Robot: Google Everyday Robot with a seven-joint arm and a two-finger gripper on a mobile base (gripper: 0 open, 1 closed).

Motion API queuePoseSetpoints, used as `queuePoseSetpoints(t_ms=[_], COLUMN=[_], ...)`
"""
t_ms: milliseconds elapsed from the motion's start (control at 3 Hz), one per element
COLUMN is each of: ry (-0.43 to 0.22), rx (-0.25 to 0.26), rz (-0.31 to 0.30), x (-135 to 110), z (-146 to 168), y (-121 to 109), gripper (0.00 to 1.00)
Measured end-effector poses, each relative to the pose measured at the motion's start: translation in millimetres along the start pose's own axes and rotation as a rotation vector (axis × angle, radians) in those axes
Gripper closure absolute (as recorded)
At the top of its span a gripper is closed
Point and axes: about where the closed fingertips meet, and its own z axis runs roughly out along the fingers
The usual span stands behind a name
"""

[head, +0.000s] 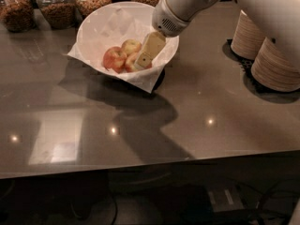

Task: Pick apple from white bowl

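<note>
Three apples, end effector in white bowl

Glossy grey counter carries white bowl, glass jars, stacked tan bowls; end effector inside bowl

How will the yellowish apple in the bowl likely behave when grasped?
The apple looks round and smooth, so it may roll or slip. It rests against other apples on crumpled paper, so those might shift. The claw hangs inside the white bowl, beside it.

glossy brown countertop reflects small light spots, darkness beneath.
</note>
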Motion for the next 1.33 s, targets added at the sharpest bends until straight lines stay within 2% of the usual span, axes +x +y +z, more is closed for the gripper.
queuePoseSetpoints(t_ms=[333, 667, 1000, 1333], ry=[0.015, 0.017, 0.017, 0.013], rx=[0.020, 0.043, 0.053, 0.042], rz=[0.014, 0.035, 0.053, 0.072], x=[3.5, 3.6, 4.2, 5.6], z=[4.1, 8.3, 12.6, 18.5], y=[-5.1, -11.3, -15.3, -14.2], gripper=[0.00, 0.19, 0.42, 0.43])
